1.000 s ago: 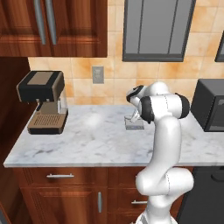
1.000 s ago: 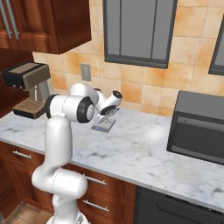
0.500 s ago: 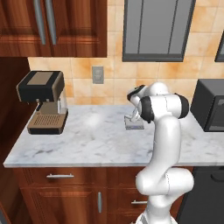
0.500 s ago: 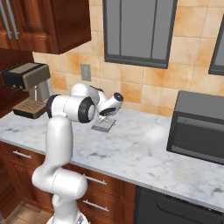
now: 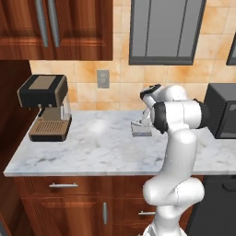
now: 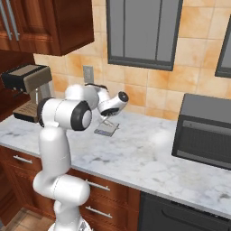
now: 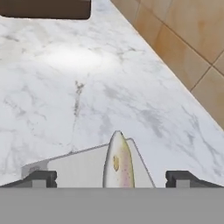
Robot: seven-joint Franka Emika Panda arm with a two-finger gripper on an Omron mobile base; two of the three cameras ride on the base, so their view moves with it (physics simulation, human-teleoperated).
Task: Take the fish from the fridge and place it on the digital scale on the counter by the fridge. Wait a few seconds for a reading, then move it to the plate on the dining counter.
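Note:
The slender tan-and-silvery fish (image 7: 118, 164) lies lengthwise on the flat light-grey digital scale (image 7: 74, 168), resting free on the platform. My gripper (image 7: 111, 178) hangs just above it, open, with one fingertip on each side and clear gaps to the fish. In the base views the scale (image 5: 141, 131) (image 6: 106, 130) sits on the marble counter near the tiled wall. There the gripper (image 5: 146, 120) (image 6: 108, 121) points down at the scale from the bent wrist.
A black-and-brown coffee machine (image 5: 45, 114) (image 6: 27, 90) stands at the counter's left end. A dark microwave (image 5: 223, 117) (image 6: 205, 131) stands at the right. Dark wood cabinets hang above. The tiled backsplash (image 7: 192, 48) runs close behind the scale.
The jaws have spread wide and let go of the fish, which now rests on the scale. The arm has drawn back a little.

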